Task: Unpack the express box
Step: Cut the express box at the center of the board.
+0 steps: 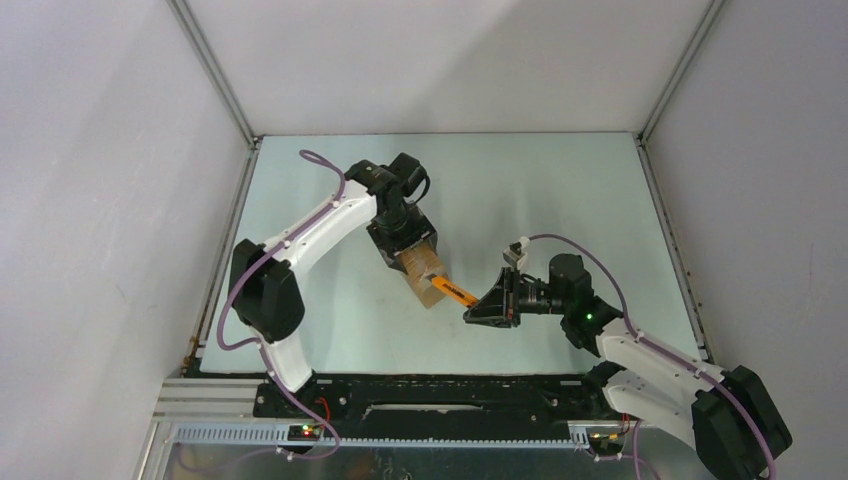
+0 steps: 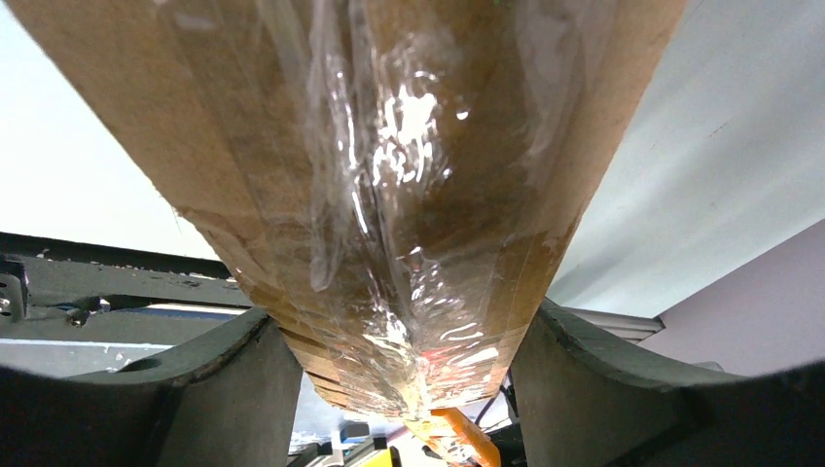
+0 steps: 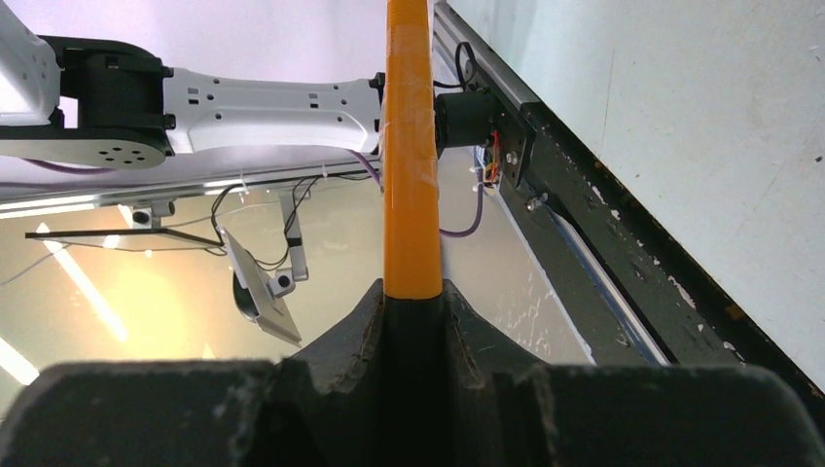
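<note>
The express box (image 1: pixel 425 272) is a brown cardboard parcel near the middle of the table, tilted. My left gripper (image 1: pixel 408 240) is shut on its far end. In the left wrist view the express box (image 2: pixel 389 175) fills the frame with a shiny clear tape seam down its face, and my left gripper (image 2: pixel 399 389) has both fingers (image 2: pixel 224 389) pressed on its sides. My right gripper (image 1: pixel 488 306) is shut on the orange utility knife (image 1: pixel 460 293), whose front end touches the box's near end. The knife (image 3: pixel 411 146) runs roughly level from my right gripper (image 3: pixel 413 302). The knife (image 2: pixel 469 440) shows to the right of the box.
Grey walls enclose the pale green table (image 1: pixel 560 200). A black rail (image 1: pixel 430 395) with the arm bases runs along the near edge. The left arm's white link (image 3: pixel 253 102) crosses the top of the right wrist view.
</note>
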You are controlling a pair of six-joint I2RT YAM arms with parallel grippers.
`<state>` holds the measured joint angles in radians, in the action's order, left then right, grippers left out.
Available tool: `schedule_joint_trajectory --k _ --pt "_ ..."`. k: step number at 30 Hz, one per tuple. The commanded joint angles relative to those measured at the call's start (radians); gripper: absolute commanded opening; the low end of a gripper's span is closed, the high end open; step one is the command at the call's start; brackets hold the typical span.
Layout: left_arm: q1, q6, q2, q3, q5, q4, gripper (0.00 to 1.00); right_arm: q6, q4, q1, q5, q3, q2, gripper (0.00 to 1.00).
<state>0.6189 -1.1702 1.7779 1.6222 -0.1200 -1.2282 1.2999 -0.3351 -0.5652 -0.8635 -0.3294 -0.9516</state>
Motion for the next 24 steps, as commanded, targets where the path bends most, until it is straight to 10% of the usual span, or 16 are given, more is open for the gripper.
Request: schedule_joint_trajectory --k 1,24 --pt "0.008 -0.009 0.029 -0.061 -0.008 -0.056 0.64 0.019 -0.068 0.011 0.072 -0.001 0.008 0.00" --pt "0.007 -0.008 0.032 -0.057 -0.008 -0.058 0.64 -0.034 0.017 0.017 0.086 -0.025 0.047 0.00"
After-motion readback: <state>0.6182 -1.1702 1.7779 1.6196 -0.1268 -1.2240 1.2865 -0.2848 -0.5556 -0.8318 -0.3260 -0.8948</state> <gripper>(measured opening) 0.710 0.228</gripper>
